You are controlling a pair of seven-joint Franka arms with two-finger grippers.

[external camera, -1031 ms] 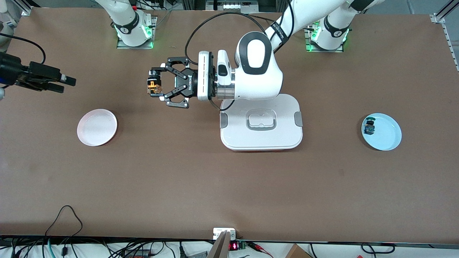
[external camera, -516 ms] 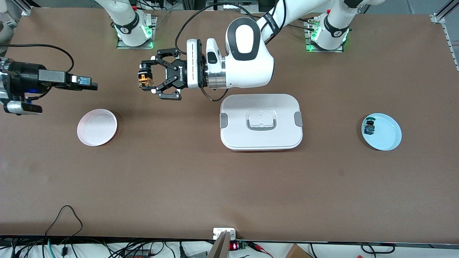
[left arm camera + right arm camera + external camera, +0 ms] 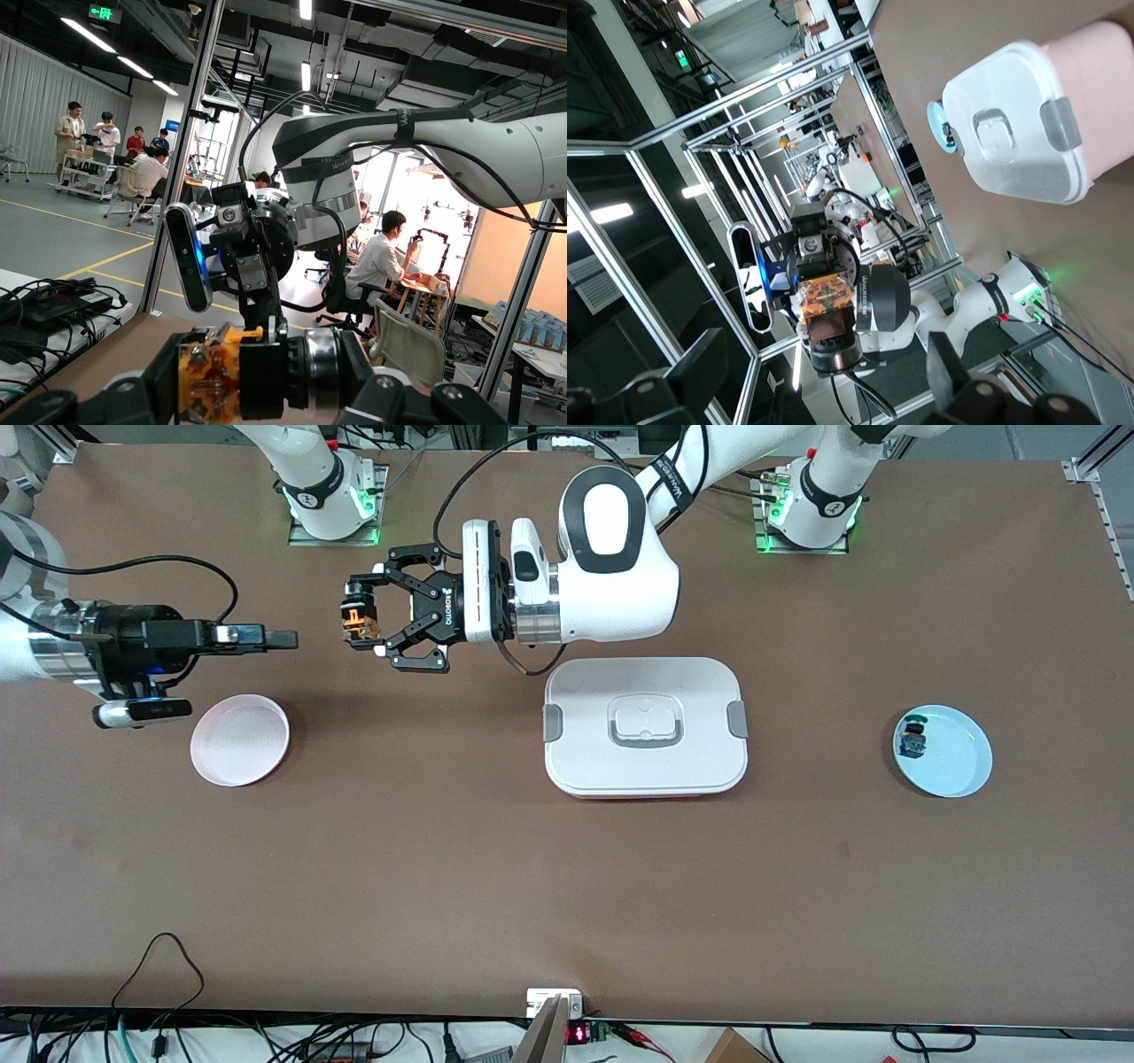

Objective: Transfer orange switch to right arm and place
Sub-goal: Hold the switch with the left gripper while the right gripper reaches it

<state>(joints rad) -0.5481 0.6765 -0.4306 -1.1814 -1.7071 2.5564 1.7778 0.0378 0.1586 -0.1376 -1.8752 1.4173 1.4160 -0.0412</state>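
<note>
While the left gripper keeps its jaws clamped on the orange switch in the air, the right gripper faces it with jaws spread wide; misaligned closing could knock the tiny part onto the surface, missing the pink plate

"ROBOTIQ" on left gripper body; red digits on small display, unreadable.

Small part on the blue plate: perhaps blue-green, too tiny.
</note>
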